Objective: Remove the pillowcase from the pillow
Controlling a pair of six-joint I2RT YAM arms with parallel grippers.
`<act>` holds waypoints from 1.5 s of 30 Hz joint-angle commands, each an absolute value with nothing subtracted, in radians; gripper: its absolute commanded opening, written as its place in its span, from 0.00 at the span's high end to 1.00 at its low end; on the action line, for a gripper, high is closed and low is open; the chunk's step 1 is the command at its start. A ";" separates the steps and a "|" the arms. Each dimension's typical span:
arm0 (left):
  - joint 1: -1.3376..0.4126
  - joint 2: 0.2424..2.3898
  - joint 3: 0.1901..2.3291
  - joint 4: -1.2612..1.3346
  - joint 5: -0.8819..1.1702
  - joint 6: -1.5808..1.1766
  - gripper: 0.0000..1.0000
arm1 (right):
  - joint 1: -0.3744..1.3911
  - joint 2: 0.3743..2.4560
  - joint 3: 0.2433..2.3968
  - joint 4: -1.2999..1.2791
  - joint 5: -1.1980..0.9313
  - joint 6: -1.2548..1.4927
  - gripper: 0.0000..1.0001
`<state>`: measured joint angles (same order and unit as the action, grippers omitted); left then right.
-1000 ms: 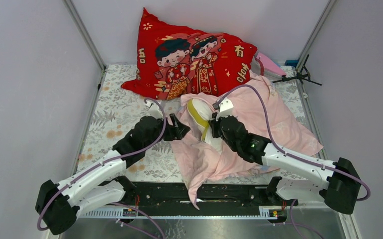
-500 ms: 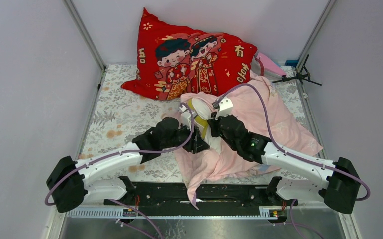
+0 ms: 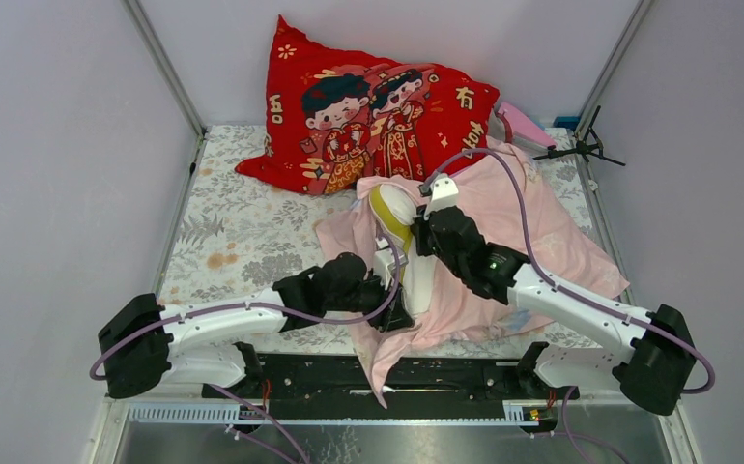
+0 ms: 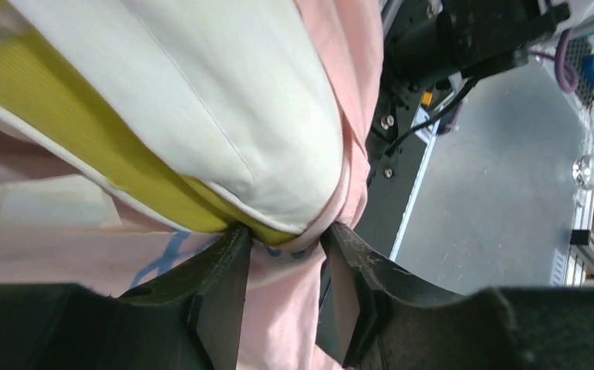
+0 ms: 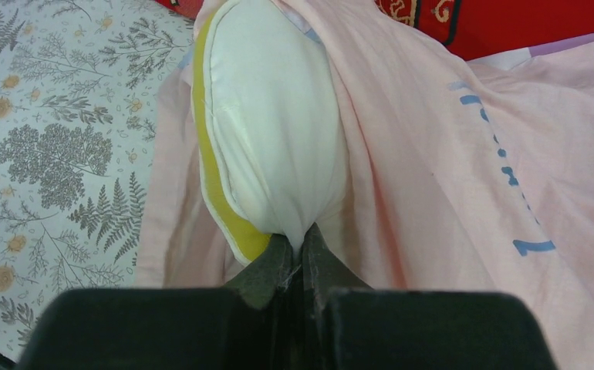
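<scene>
The cream-white pillow (image 3: 418, 275) with yellow piping stands half out of the pale pink pillowcase (image 3: 532, 222) at the table's middle. My right gripper (image 3: 424, 224) is shut on a pinch of the pillow's white cover (image 5: 271, 139), its fingertips (image 5: 300, 240) pressed together beside the piping. The pillowcase (image 5: 448, 193) drapes off to its right. My left gripper (image 3: 394, 307) sits at the pillow's near lower end. In the left wrist view its jaws (image 4: 286, 235) are closed part-way on bunched pillowcase fabric (image 4: 278, 308), and the pillow's wrapped corner (image 4: 224, 85) rests at the tips.
A big red cartoon cushion (image 3: 378, 116) leans on the back wall. The floral table cover (image 3: 243, 222) shows to the left. A small black stand (image 3: 581, 148) sits at the back right. A black rail (image 3: 465, 372) runs along the near edge, with pillowcase fabric hanging over it.
My left arm has swung right and toward the near edge, under the pillow's lower end, and its jaws have narrowed onto the fabric. The right gripper has held the pillow nearly in place.
</scene>
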<state>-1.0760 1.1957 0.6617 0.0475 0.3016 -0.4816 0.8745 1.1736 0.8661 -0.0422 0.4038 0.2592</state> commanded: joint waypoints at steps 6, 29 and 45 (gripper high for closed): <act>-1.115 1.211 0.574 0.030 0.254 -0.516 0.56 | 0.821 1.189 1.030 0.096 0.446 0.258 1.00; -1.070 0.827 0.391 0.196 0.108 -0.514 0.24 | 0.809 1.169 1.078 0.053 0.424 0.251 1.00; -1.099 1.145 0.400 0.510 0.117 -0.590 1.00 | 0.809 1.234 1.184 0.109 0.395 0.286 1.00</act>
<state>-1.0924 1.0863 0.3653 0.3717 0.1032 -0.5877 0.8169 1.2377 1.0851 -0.0544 0.3985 0.2676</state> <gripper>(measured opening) 0.026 0.046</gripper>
